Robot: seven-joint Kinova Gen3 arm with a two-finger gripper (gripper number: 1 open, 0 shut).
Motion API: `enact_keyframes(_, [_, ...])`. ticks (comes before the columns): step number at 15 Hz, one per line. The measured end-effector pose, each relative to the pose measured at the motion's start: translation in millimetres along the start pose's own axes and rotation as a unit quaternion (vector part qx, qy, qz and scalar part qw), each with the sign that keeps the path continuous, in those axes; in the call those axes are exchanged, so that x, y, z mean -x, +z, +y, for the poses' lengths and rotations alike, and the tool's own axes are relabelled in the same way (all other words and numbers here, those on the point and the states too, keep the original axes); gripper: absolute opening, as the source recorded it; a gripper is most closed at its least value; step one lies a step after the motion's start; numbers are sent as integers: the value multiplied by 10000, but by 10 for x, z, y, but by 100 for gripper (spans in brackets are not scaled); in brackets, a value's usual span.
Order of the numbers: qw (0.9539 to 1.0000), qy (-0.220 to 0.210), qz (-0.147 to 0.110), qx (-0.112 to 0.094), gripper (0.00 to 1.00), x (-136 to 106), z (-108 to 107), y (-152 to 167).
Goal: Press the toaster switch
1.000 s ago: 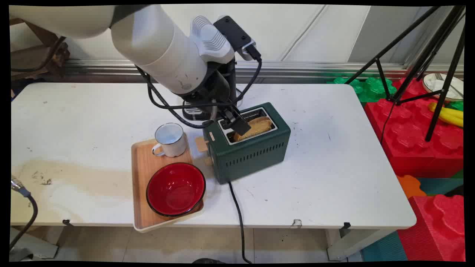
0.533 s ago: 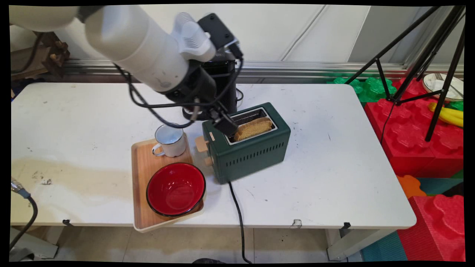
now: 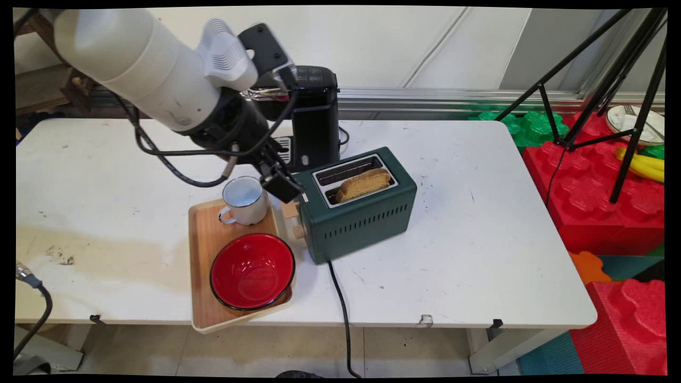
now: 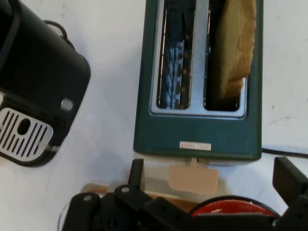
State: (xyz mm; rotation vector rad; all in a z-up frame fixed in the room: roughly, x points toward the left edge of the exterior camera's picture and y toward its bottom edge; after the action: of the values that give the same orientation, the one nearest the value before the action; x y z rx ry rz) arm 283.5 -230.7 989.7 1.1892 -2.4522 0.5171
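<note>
Hand (image 3: pixel 283 186) empty, fingers spread wide, hanging above the toaster's (image 3: pixel 362 218) left end, over its tan lever (image 4: pixel 193 179). Dark green two-slot toaster upright on the white surface (image 3: pixel 479 239), black cord trailing off its near side. One browned toast slice (image 3: pixel 363 184) standing in the near slot, top poking out; far slot showing bare wire. Lever end just beside the wooden tray (image 3: pixel 205 250) holding a white mug (image 3: pixel 245 201) and red bowl (image 3: pixel 251 271)

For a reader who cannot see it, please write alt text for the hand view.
The open, empty pincer hangs over the lever end of a green toaster; a beige lever lies between its fingers. A bread slice stands in one slot, and a black coffee machine is on the left.
</note>
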Motion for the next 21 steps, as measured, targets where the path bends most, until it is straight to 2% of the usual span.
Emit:
enact_keyframes(7, [9998, -67, -144, 73, 100, 157, -101, -16])
enact_keyframes(8, [9998, -77, -161, 74, 0, 173, -113, -10])
enact_keyframes(14, [9995, -107, -289, 49, 0, 257, -169, 87])
enact_keyframes(21, [9994, -156, -288, 68, 0, 303, -177, 318])
